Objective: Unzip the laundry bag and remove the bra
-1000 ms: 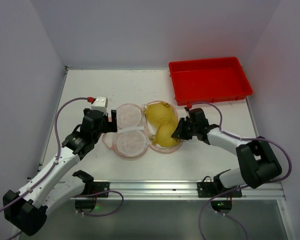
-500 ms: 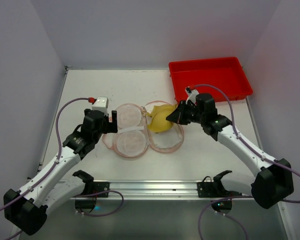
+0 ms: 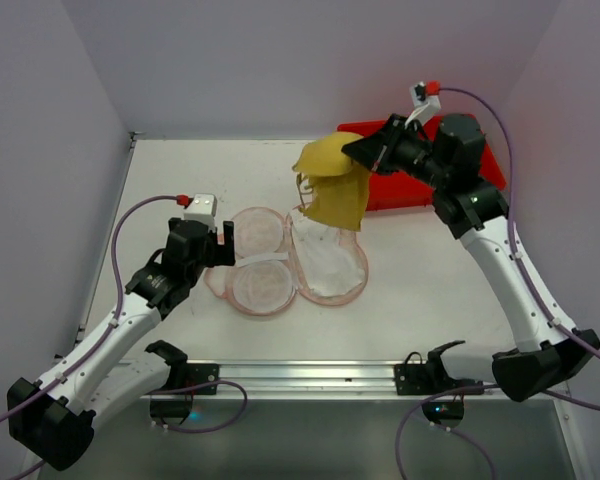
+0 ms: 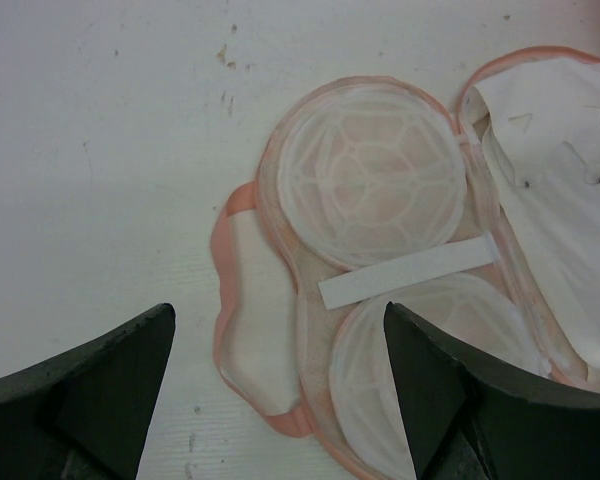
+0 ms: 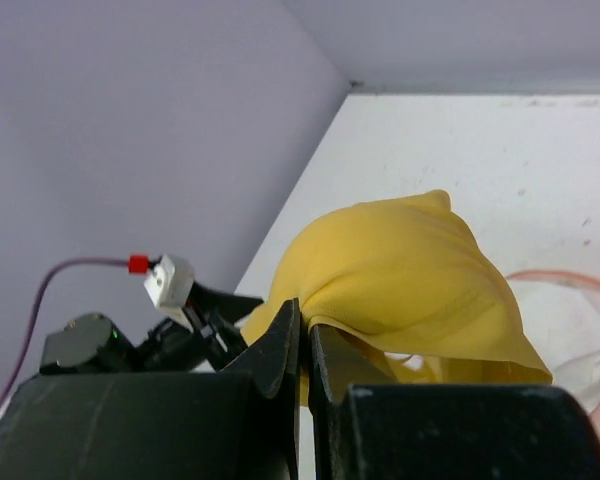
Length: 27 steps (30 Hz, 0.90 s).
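Observation:
The laundry bag (image 3: pixel 280 262) lies open and flat on the table, its pale pink mesh lobes facing up; it also shows in the left wrist view (image 4: pixel 380 190). My right gripper (image 3: pixel 355 152) is shut on the yellow bra (image 3: pixel 332 185) and holds it in the air above the bag's far right side. In the right wrist view the bra (image 5: pixel 410 275) hangs from the shut gripper (image 5: pixel 305 340). My left gripper (image 3: pixel 223 240) is open and empty, just left of the bag's left lobes; its fingers (image 4: pixel 80 390) are well above the table.
A red plastic tray (image 3: pixel 480 170) stands at the back right, partly behind my right arm. A white strap (image 4: pixel 410 272) crosses between the bag's left lobes. Grey walls close in the table on three sides.
My right gripper has lifted the yellow bra out of the bag's right half and carried it up and back toward the tray. The left arm has not moved.

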Motion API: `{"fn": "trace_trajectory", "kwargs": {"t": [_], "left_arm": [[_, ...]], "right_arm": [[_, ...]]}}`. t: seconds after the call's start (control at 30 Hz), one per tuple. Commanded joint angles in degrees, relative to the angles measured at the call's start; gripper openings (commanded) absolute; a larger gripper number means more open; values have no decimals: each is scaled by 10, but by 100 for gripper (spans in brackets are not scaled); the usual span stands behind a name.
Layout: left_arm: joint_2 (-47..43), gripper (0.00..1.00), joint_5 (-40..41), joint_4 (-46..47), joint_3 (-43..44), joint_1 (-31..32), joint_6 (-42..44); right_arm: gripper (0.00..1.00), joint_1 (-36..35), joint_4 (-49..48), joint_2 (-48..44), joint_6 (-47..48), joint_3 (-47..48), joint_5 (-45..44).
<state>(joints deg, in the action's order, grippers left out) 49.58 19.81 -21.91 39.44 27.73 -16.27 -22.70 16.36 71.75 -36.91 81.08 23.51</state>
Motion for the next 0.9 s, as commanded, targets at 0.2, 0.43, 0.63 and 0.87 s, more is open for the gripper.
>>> {"fn": "trace_trajectory", "kwargs": {"t": [0.2,0.43,0.63,0.87], "left_arm": [[-14,89,11,12,-9,-3,11],[-11,88,8,12,-10,-3,11],[3,89,2,13,-9,-3,12],[5,89,-9,18,-10,-3,12]], "right_arm": [[0,133,-4,156,-28,174,-7],[0,228,-18,297,-49,258,10],[0,305,-18,404,-41,328,-22],[0,352,-21,466,-12,378,-76]]}}
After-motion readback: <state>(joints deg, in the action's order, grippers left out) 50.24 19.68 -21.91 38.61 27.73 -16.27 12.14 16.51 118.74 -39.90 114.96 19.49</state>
